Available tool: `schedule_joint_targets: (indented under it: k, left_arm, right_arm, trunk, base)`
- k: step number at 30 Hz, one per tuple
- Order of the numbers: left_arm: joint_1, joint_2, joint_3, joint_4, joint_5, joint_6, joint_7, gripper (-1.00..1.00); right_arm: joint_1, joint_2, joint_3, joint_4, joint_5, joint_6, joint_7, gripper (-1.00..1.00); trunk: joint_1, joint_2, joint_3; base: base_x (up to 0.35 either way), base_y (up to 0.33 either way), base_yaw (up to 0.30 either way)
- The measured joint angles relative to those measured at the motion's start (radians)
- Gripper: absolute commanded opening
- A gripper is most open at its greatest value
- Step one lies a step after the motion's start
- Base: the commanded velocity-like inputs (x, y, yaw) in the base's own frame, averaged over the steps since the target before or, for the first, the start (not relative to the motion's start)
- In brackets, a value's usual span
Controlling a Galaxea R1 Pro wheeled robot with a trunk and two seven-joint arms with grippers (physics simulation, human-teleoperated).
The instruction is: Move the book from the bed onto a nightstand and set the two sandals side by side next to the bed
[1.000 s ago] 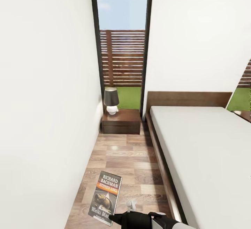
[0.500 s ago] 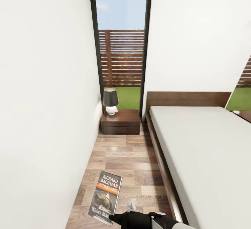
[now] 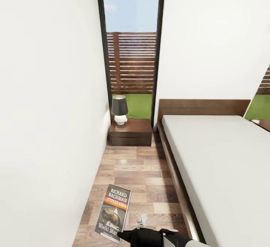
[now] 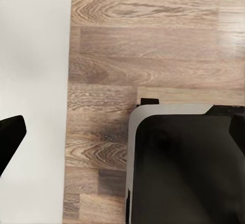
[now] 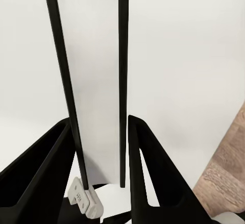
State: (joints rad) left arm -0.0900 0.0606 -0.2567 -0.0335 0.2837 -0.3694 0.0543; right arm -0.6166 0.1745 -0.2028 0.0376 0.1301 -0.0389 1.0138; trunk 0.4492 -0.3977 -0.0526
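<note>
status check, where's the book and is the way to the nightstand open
Right tool shut on book, carried upright. Nightstand ahead beside the bed, lamp on its left side. Floor lane between looks passable.

This is a bedroom in a home. A low bed [image 3: 217, 164] with a dark wooden frame, headboard and bare pale mattress stands against a white wall [image 3: 210, 40]. Beside it sits a dark nightstand [image 3: 131, 131] carrying a lamp [image 3: 120, 109]. Wood planks cover the floor [image 3: 138, 175], and a tall black-framed window [image 3: 131, 40] shows a slatted fence and grass.
</note>
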Motion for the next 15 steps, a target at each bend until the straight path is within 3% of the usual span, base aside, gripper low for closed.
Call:
schedule_joint_targets:
  k: [10,15]
  left_arm:
    - [0.000,0.000,0.000,0.001,-0.001,0.000,0.000,1.00]
    - [0.000,0.000,0.000,0.001,0.000,0.000,0.000,1.00]
  right_arm:
    - [0.000,0.000,0.001,0.000,0.000,0.000,0.000,-1.00]
    - [0.000,0.000,0.001,0.000,0.000,0.000,0.000,-1.00]
  trunk:
    - [0.000,0.000,0.000]
    - [0.000,0.000,0.000]
  base:
    - [0.036,0.014,0.000]
    - [0.178,0.002,0.000]
